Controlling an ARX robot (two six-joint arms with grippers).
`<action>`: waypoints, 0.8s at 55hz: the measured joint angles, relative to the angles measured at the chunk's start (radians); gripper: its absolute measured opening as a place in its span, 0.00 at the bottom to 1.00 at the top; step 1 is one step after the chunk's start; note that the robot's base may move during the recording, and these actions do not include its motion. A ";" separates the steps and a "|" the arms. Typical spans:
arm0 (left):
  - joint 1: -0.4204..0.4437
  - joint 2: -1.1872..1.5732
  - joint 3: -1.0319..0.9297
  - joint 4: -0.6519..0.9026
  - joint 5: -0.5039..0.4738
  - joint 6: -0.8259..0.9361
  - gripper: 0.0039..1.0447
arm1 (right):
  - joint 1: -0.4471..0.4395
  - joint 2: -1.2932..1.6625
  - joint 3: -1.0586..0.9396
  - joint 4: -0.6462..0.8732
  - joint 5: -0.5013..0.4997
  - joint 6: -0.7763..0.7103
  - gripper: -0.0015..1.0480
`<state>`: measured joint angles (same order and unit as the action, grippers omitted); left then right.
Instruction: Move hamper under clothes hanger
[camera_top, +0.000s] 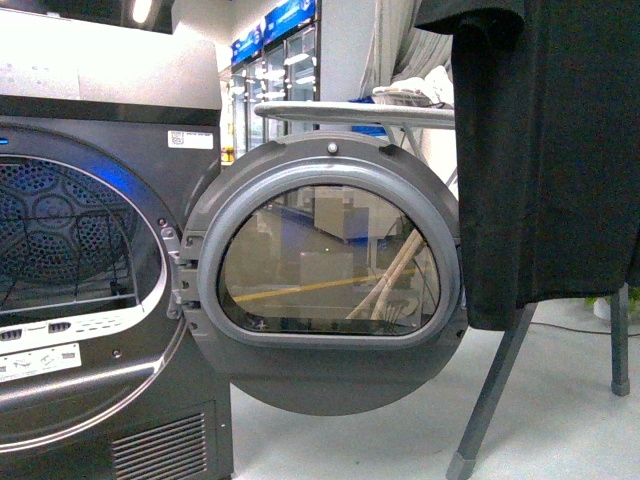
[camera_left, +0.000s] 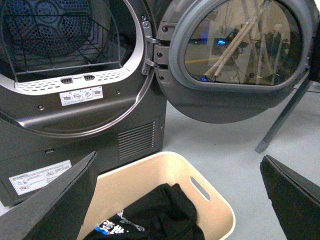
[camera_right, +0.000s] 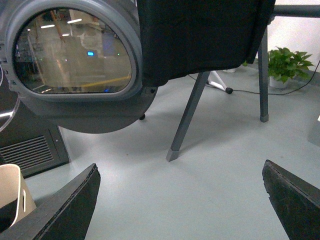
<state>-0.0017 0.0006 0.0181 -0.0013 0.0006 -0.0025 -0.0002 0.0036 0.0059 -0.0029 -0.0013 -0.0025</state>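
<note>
The beige hamper (camera_left: 150, 175) stands on the floor in front of the dryer, a black garment (camera_left: 155, 215) lying inside it. My left gripper (camera_left: 178, 156) hovers open short of its far rim, fingers wide apart and touching nothing. One corner of the hamper (camera_right: 10, 187) shows at the edge of the right wrist view. The clothes hanger (camera_top: 495, 390) stands to the right of the dryer door, with a black T-shirt (camera_top: 545, 150) draped over it. My right gripper (camera_right: 181, 165) is open over bare floor, short of the clothes hanger's leg (camera_right: 187, 117). Neither arm appears in the front view.
The dark grey dryer (camera_top: 100, 130) fills the left, its round door (camera_top: 330, 280) swung open toward the clothes hanger. Grey floor (camera_right: 225, 175) lies between hamper and rack legs. A potted plant (camera_right: 285, 65) and a cable (camera_right: 250, 91) sit behind the rack.
</note>
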 joint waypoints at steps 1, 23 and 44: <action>0.000 0.000 0.000 0.000 0.000 0.000 0.94 | 0.000 0.000 0.000 0.000 0.000 0.000 0.92; 0.000 0.000 0.000 0.000 -0.003 0.000 0.94 | 0.000 0.001 0.000 0.000 -0.002 0.000 0.92; 0.002 -0.001 0.000 0.000 -0.003 0.000 0.94 | 0.000 0.000 0.000 0.000 0.000 0.000 0.92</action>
<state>-0.0002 -0.0002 0.0181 -0.0013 -0.0025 -0.0025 0.0002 0.0040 0.0059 -0.0029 -0.0013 -0.0029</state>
